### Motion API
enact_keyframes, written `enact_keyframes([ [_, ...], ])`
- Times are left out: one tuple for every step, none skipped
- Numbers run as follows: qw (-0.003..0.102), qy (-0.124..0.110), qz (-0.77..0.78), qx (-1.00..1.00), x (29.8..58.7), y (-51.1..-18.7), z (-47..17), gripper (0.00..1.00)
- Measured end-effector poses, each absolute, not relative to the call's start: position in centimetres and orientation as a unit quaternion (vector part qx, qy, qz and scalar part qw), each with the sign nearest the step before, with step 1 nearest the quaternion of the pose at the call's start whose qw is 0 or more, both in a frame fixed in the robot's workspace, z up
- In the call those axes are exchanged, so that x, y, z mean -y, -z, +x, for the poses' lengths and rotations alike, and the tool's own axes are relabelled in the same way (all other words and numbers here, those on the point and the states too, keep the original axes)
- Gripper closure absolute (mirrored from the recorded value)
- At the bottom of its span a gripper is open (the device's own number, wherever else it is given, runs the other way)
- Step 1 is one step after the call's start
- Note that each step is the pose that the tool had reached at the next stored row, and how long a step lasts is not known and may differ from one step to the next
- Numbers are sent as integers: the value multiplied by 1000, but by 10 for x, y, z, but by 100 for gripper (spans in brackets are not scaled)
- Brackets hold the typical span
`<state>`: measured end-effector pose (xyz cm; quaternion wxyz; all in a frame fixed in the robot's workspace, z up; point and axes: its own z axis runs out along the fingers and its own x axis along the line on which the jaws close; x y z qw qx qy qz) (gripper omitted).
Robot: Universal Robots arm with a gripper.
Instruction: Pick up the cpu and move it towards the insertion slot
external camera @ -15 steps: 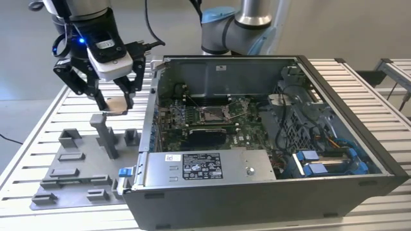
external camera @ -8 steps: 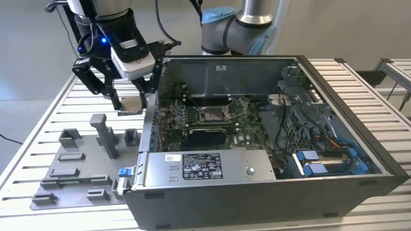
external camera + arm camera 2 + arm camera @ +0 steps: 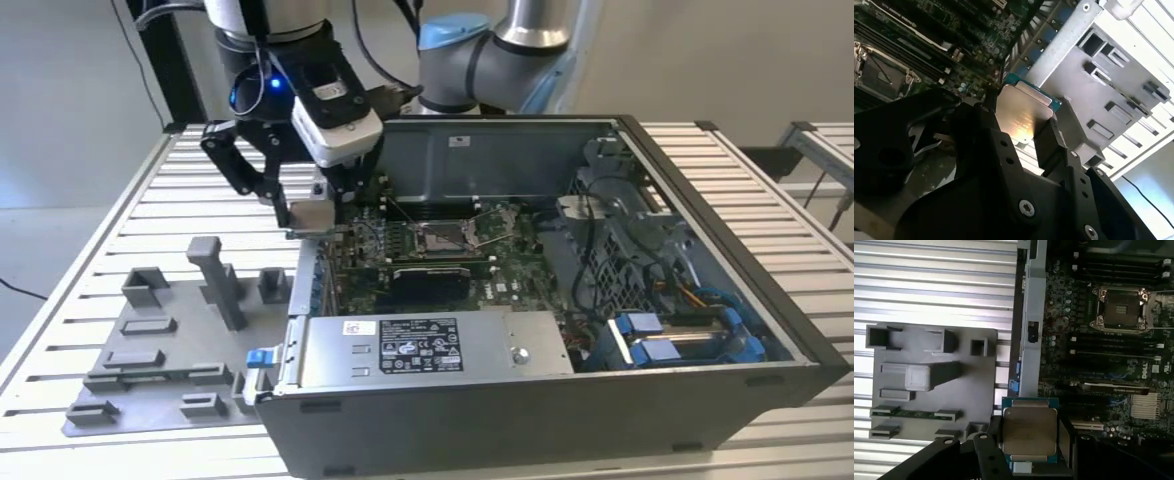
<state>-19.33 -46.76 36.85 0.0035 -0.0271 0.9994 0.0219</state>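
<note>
1. Nearest in the exterior view: a flat grey plastic fixture plate [image 3: 147, 350] w/ raised blocks & one tall post. It lies on the pale slatted metal table [image 3: 147, 215], at the exterior view's left, just beside the case.
2. At approx. the same depth is the front of the open dark-grey metal computer case [image 3: 747, 300]. A silver boxy power-supply unit [image 3: 414, 345] w/ a label on top sits inside it.
3. Mid-scene: the black two-finger gripper [image 3: 311, 215], w/ a white camera block [image 3: 334, 125] above it, hangs over the case's side at the exterior view's left.
4. Its fingers are clamped on the cpu [image 3: 1030, 432], a small thin square chip w/ a silvery metal face & green-blue rim. One finger presses each of two opposite edges.
5. The cpu is up off the table & clear of the fixture plate. In the first wrist view it sits over the silver case wall [image 3: 1031, 315], btwn fixture plate & board.
6. Further in: the insertion slot [image 3: 441, 235], a square silver-framed socket w/ thin wire levers & an exposed dull brown-gold centre. It is set in the green circuit board [image 3: 507, 270], well apart from the cpu.
7. A plain black rectangle [image 3: 427, 285] lies just in front of the slot.
8. Farthest: the grey-&-blue robot arm [image 3: 494, 50], behind the case.
</note>
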Motion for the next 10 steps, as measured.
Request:
enact_keyframes([
  [4,-22,-27,-999,468,-368,-189,100],
  [3,-22,-27,-999,468,-369,-184,100],
  [4,-22,-27,-999,468,-369,-179,100],
  [4,-22,-27,-999,468,-369,-175,100],
  [4,-22,-27,-999,468,-369,-170,100],
  [4,-22,-27,-999,468,-369,-166,100],
  [3,-22,-27,-999,468,-369,-162,100],
  [4,-22,-27,-999,468,-369,-158,100],
  [4,-22,-27,-999,468,-368,-153,100],
  [4,-22,-27,-999,468,-369,-150,100],
])
